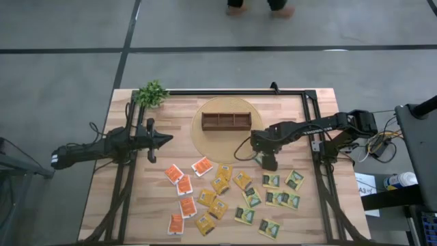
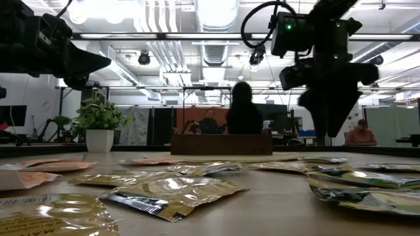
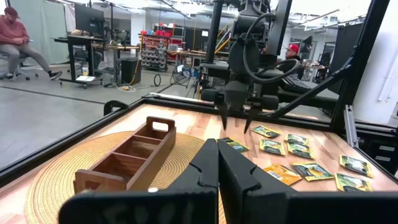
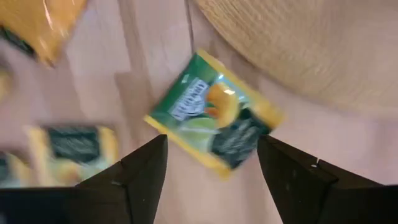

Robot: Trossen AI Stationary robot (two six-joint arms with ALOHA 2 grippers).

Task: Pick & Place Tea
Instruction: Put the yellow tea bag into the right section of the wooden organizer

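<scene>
Several small flat tea sachets lie on the near half of the wooden table: orange-and-white ones, yellow ones and green ones. My right gripper points down, open, hovering above a green-and-yellow sachet. That sachet lies flat beside the woven mat's edge, and the fingers stand apart above it without touching. The left wrist view shows the right gripper clear of the table. My left gripper waits shut and level at the table's left.
A brown three-compartment wooden box sits on a round woven mat at the far middle. A small potted plant stands at the far left corner. Black frame rails run along the table's sides. People show in the room beyond.
</scene>
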